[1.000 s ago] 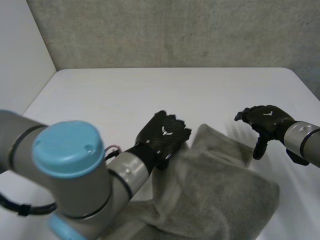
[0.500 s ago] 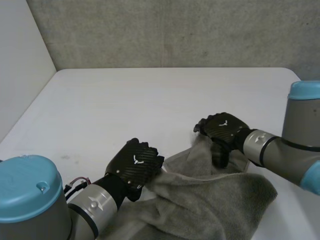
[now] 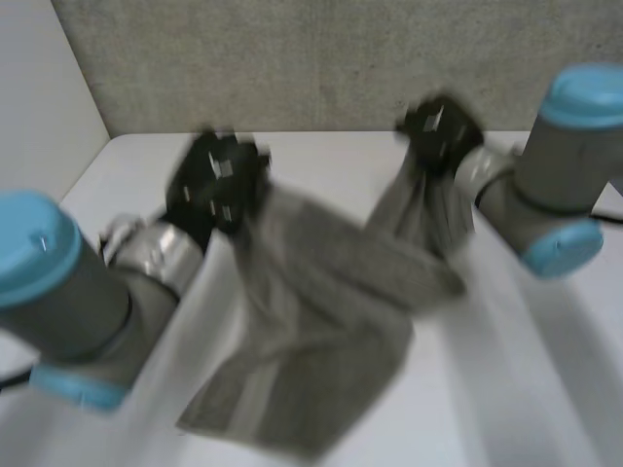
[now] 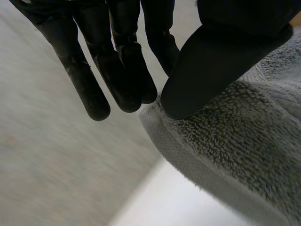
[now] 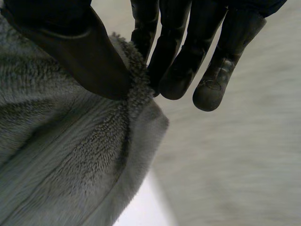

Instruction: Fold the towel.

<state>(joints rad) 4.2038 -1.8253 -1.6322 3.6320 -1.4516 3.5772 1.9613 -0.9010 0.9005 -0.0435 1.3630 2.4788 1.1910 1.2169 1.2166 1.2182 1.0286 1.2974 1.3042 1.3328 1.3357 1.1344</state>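
Head: towel (image 3: 321, 321) hangs between my two raised hands above table (image 3: 526, 409); left hand (image 3: 216, 180) grips one top corner, right hand (image 3: 440, 131) the other; no writing I can read.

Left wrist: thumb (image 4: 211, 61) pinches towel edge against fingers (image 4: 122, 75), right at fingertips; shallow bite; I judge quick swing could pull it free.

Right wrist: same thumb-to-finger pinch on hem, close by fingertips; if one side slips, towel drops skewed and fold is spoiled; no label or brand seen.
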